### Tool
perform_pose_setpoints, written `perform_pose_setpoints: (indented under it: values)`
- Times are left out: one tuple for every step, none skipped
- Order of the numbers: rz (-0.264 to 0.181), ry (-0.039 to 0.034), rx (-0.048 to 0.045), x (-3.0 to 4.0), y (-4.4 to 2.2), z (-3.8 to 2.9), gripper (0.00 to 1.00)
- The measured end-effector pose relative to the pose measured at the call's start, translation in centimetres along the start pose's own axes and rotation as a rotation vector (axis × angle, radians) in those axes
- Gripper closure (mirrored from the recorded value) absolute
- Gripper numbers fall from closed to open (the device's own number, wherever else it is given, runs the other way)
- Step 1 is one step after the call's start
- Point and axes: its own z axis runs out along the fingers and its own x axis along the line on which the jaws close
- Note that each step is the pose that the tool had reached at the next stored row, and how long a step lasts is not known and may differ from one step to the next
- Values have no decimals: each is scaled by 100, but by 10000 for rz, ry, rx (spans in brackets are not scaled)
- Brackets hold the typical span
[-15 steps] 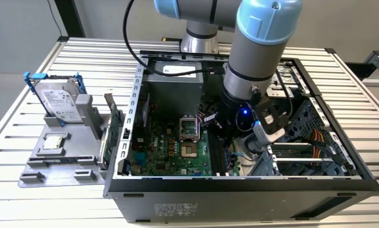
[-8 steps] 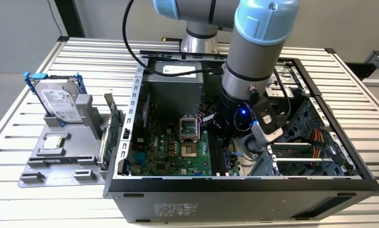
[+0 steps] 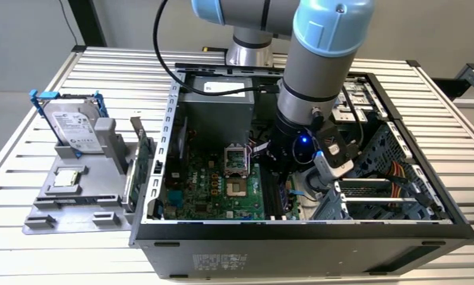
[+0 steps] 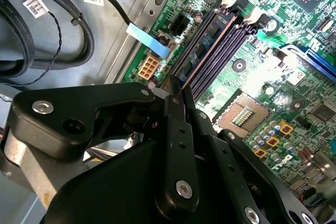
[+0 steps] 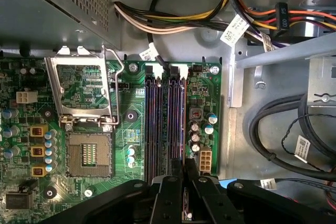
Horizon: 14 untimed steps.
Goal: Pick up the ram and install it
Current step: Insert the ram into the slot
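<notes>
Black two-fingered gripper (image 4: 176, 90) is seen drawn together on the near end of the ram (image 4: 210, 43), a long, thin blue-green circuit-board stick with a coppery edge, in the second wrist view. The ram is held upright on edge, directly ahead of the fingertips, and its long axis is laid along the black memory slots (image 5: 157, 124), running away from the gripper towards the white end latches (image 5: 157, 69). It is judged to be lined up in or just over one slot; whether it is fully seated cannot be told. Beside the slots, the open silver processor socket (image 5: 89, 153) is seen on the green motherboard (image 3: 213, 184). All is enclosed by the open black computer case (image 3: 300, 228).
</notes>
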Motion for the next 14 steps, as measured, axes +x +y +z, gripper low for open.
perform_pose_setpoints:
  values:
    - [0, 0, 0, 0, 0, 0, 100]
    - [0, 0, 0, 0, 0, 0, 100]
    - [0, -1, 0, 0, 0, 0, 100]
    - [0, 0, -1, 0, 0, 1, 100]
    - [0, 0, 0, 0, 0, 1, 100]
    - [0, 0, 0, 0, 0, 1, 100]
    - [1, 0, 0, 0, 0, 2, 100]
    - [0, 0, 0, 0, 0, 2, 100]
    - [0, 0, -1, 0, 0, 2, 100]
    - [1, 0, -1, 0, 0, 3, 100]
    - [2, 0, -1, 0, -1, 4, 100]
    - [5, -1, -3, 0, -1, 6, 100]
    - [6, -1, -2, 0, 0, 7, 100]
    - [8, -1, -1, 0, -1, 7, 100]
